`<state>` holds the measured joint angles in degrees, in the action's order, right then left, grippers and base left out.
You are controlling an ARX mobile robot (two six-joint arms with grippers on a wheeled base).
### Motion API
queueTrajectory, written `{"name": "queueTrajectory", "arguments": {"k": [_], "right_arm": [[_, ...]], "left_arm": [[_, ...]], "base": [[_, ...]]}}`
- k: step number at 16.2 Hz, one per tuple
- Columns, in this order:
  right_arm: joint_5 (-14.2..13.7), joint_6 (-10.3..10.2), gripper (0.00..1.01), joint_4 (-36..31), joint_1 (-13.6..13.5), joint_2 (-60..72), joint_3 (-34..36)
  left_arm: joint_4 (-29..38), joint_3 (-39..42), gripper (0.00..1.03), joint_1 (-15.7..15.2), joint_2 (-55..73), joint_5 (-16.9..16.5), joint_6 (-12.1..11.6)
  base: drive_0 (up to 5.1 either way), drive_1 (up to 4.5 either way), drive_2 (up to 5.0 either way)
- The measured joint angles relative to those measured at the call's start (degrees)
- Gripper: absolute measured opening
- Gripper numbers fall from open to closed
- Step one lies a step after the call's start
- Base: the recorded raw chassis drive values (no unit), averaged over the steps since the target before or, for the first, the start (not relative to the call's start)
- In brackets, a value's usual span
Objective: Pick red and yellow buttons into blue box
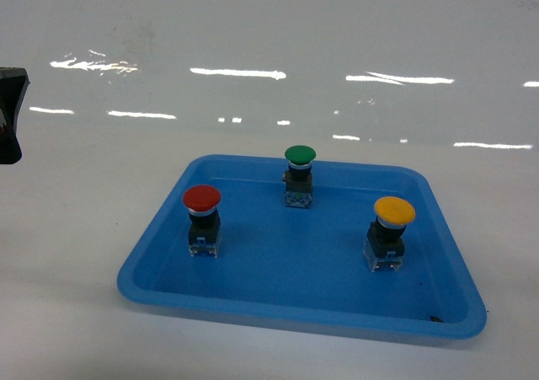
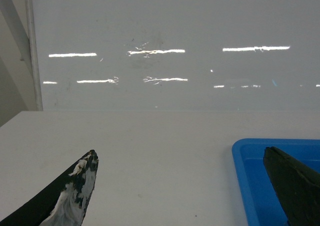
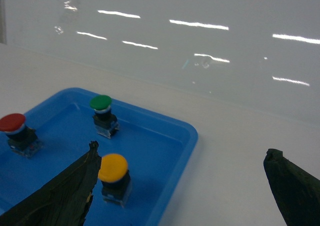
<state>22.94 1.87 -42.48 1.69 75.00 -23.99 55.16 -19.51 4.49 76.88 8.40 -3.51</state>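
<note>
Three switches upright inside a shallow blue tray (image 1: 160, 266) on a white table (image 1: 76, 228). Red button (image 1: 202, 199) near the tray's left wall, yellow button (image 1: 394, 211) toward its right wall, green-capped button (image 1: 299, 155) close to its far rim (between the other two, farther back). No large blue box anywhere in these views. Left gripper (image 2: 182, 186) spread wide, empty, above bare table just left of the tray's corner. Right gripper (image 3: 185, 186) likewise spread, empty, away from the tray, out of the head camera's view.
</note>
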Motion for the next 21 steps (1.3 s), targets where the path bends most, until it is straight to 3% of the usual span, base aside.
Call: {"name": "queueTrajectory", "arguments": {"k": [3,5,7,9,14,16,21], "right_arm": [[3.9,-0.3,0.98,1.9,-0.9,4.5,-3.1],[3.7,-0.3,0.98,1.3,-1.7,5.3,-3.1],[0.2,0.8,0.98,-0.7,-4.3,5.0,-2.8],[-0.6,1.2,0.98,-0.7,-4.3,4.6,-2.6],[-0.6,1.8,0.98,-0.3,-4.3,4.9,-2.7],[1.1,1.3,0.98,-1.3,-5.2,8.5,-3.3],[0.4,1.8,0.98,-3.2,-11.6,13.6,-6.0]], "left_arm": [[0.0,0.0,0.98,0.0,0.0,0.0,0.0],[0.0,0.0,0.98,0.0,0.0,0.0,0.0],[0.0,0.0,0.98,0.0,0.0,0.0,0.0],[0.0,0.0,0.98,0.0,0.0,0.0,0.0],[0.0,0.0,0.98,0.0,0.0,0.0,0.0],[0.0,0.0,0.98,0.0,0.0,0.1,0.0],[0.0,0.0,0.98,0.0,0.0,0.1,0.0]], "base": [[0.0,0.0,0.0],[0.0,0.0,0.0],[0.0,0.0,0.0],[0.0,0.0,0.0],[0.0,0.0,0.0],[0.0,0.0,0.0],[0.0,0.0,0.0]]}}
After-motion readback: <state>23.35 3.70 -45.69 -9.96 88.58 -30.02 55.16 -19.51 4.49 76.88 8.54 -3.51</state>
